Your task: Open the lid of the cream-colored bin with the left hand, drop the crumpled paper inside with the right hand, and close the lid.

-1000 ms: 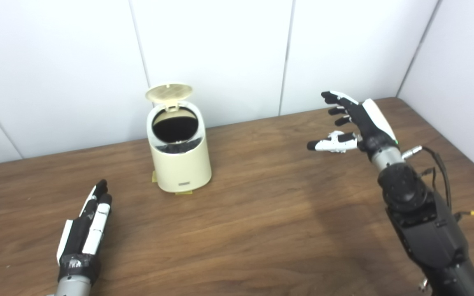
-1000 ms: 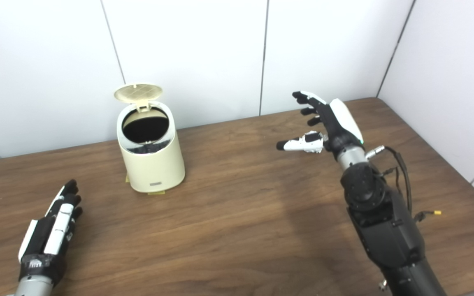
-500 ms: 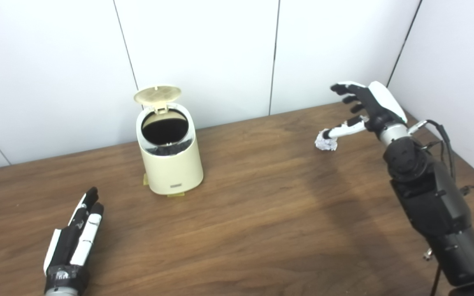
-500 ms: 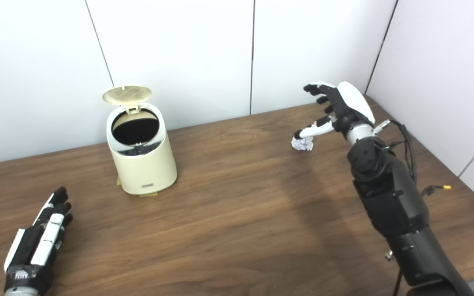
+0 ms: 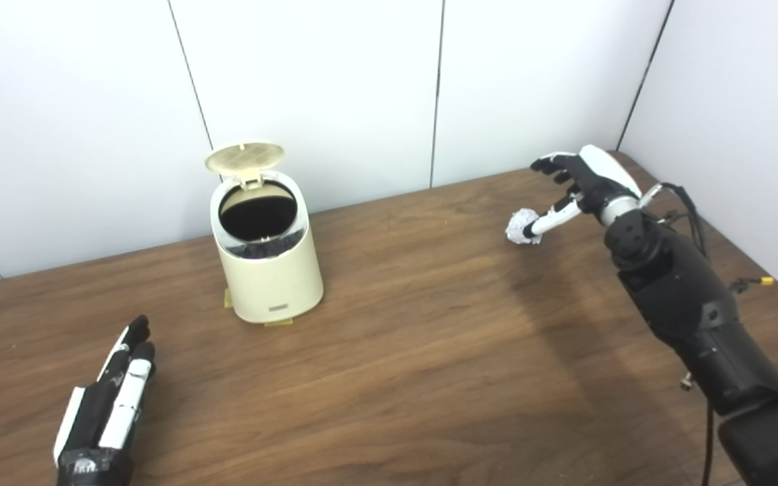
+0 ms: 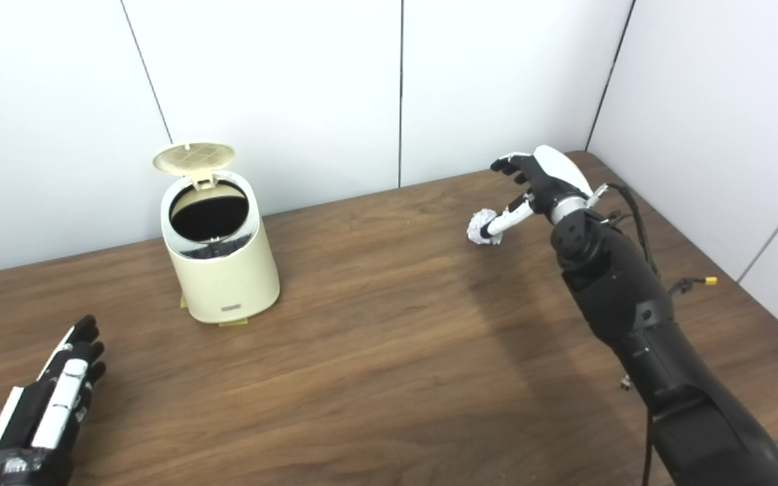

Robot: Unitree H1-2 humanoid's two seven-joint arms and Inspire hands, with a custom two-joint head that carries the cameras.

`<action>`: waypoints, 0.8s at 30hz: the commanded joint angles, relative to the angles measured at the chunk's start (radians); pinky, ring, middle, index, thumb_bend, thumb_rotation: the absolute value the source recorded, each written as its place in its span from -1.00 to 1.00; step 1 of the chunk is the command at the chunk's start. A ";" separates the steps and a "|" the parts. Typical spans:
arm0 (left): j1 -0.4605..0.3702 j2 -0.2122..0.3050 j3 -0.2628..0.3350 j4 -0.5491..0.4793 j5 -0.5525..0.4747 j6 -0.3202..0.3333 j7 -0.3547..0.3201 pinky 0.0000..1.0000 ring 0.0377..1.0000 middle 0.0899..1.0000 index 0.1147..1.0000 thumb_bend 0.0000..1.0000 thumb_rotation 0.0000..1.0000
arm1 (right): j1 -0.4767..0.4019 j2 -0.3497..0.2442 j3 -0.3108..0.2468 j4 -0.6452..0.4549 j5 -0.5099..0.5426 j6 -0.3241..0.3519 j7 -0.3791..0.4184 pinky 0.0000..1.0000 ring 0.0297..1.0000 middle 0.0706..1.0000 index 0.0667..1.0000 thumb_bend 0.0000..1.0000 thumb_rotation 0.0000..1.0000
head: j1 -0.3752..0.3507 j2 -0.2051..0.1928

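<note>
So the cream-colored bin (image 5: 269,260) sits at about 10 o'clock on the wooden table (image 5: 416,364), its lid (image 5: 245,156) flipped up and standing open at the back, dark inside. My left hand (image 5: 102,412) is held above the table at 7 o'clock, fingers straight and together, holding nothing, well apart from the bin. My right hand (image 5: 581,185) is out at 2 o'clock near the far corner, fingers (image 6: 507,164) together and curled loosely, clear of the crumpled paper (image 5: 519,225). The thumb tip looks like it's touching the paper ball, but honestly I can't tell from here if it's actually pressing it. The paper rests on the table, not gripped.
</note>
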 commanded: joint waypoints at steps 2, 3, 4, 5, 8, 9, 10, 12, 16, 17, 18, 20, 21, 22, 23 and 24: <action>-0.015 0.009 0.002 -0.059 -0.018 0.000 0.002 1.00 1.00 1.00 1.00 0.09 0.51 | -0.056 -0.015 -0.008 0.003 0.013 -0.024 -0.022 0.28 0.52 0.64 0.55 0.76 -0.89 | 0.000 0.002; -0.014 0.010 0.003 -0.063 -0.020 0.003 0.002 1.00 1.00 1.00 1.00 0.09 0.51 | -0.056 -0.011 -0.009 0.009 0.020 -0.032 -0.026 0.27 0.52 0.63 0.55 0.77 -0.90 | -0.001 0.003; -0.013 0.012 0.003 -0.066 -0.020 0.004 0.001 1.00 1.00 1.00 1.00 0.09 0.51 | -0.056 -0.008 -0.008 0.019 0.026 -0.045 -0.031 0.27 0.51 0.62 0.54 0.78 -0.90 | -0.001 0.005; -0.013 0.014 0.003 -0.070 -0.019 0.005 0.001 1.00 1.00 1.00 1.00 0.07 0.51 | -0.056 -0.006 -0.003 0.025 0.028 -0.052 -0.031 0.29 0.51 0.62 0.54 0.79 -0.89 | 0.001 0.006; -0.012 0.013 0.003 -0.077 -0.023 0.007 0.002 1.00 1.00 1.00 1.00 0.05 0.52 | -0.058 -0.006 0.014 0.055 0.022 -0.070 -0.036 0.42 0.59 0.64 0.54 0.80 -0.84 | 0.002 0.008; -0.012 0.013 0.004 -0.077 -0.026 0.008 0.002 1.00 1.00 1.00 1.00 0.05 0.52 | -0.057 -0.004 0.017 0.057 0.019 -0.068 -0.039 0.42 0.59 0.63 0.52 0.81 -0.84 | 0.002 0.008; -0.011 0.013 0.003 -0.080 -0.025 0.010 0.003 1.00 1.00 1.00 1.00 0.05 0.52 | -0.056 -0.003 0.024 0.058 0.010 -0.065 -0.042 0.42 0.59 0.62 0.50 0.81 -0.83 | 0.002 0.008; -0.010 0.014 0.001 -0.088 -0.021 0.017 0.003 1.00 1.00 1.00 1.00 0.06 0.53 | -0.050 -0.002 0.030 0.060 0.006 -0.066 -0.044 0.39 0.57 0.61 0.48 0.81 -0.82 | 0.001 0.010; -0.009 0.021 -0.001 -0.092 -0.026 0.021 -0.006 1.00 1.00 1.00 1.00 0.07 0.53 | -0.036 0.004 0.018 0.067 0.031 -0.060 -0.039 0.35 0.53 0.62 0.48 0.79 -0.84 | 0.001 0.013; -0.009 0.023 -0.001 -0.093 -0.027 0.021 -0.008 1.00 1.00 1.00 1.00 0.06 0.53 | -0.035 0.003 0.019 0.068 0.033 -0.060 -0.038 0.35 0.53 0.61 0.48 0.79 -0.84 | 0.001 0.013; -0.010 0.027 -0.003 -0.091 -0.024 0.021 -0.010 1.00 1.00 1.00 1.00 0.06 0.53 | -0.032 0.000 0.024 0.062 0.033 -0.053 -0.028 0.35 0.52 0.61 0.48 0.78 -0.84 | 0.000 0.015; -0.011 0.034 -0.005 -0.085 -0.016 0.018 -0.011 1.00 1.00 1.00 1.00 0.07 0.55 | -0.024 -0.004 0.028 0.041 0.035 -0.035 -0.008 0.34 0.50 0.58 0.50 0.75 -0.80 | 0.000 0.017; -0.011 0.036 -0.006 -0.083 -0.015 0.019 -0.010 1.00 1.00 1.00 1.00 0.08 0.56 | -0.021 -0.004 0.028 0.036 0.038 -0.031 -0.002 0.34 0.49 0.57 0.50 0.75 -0.80 | 0.000 0.017; -0.010 0.037 -0.006 -0.081 -0.019 0.021 -0.010 1.00 1.00 1.00 1.00 0.09 0.56 | -0.018 -0.005 0.027 0.036 0.041 -0.036 -0.002 0.34 0.49 0.56 0.51 0.74 -0.80 | 0.002 0.018; -0.010 0.038 -0.006 -0.080 -0.021 0.023 -0.010 1.00 1.00 1.00 1.00 0.10 0.55 | -0.015 -0.005 0.027 0.038 0.043 -0.043 -0.003 0.33 0.48 0.54 0.50 0.74 -0.81 | 0.002 0.018; -0.010 0.038 -0.008 -0.079 -0.020 0.023 -0.009 1.00 1.00 1.00 1.00 0.11 0.55 | -0.013 -0.006 0.026 0.041 0.047 -0.050 -0.002 0.33 0.48 0.53 0.50 0.74 -0.81 | 0.002 0.018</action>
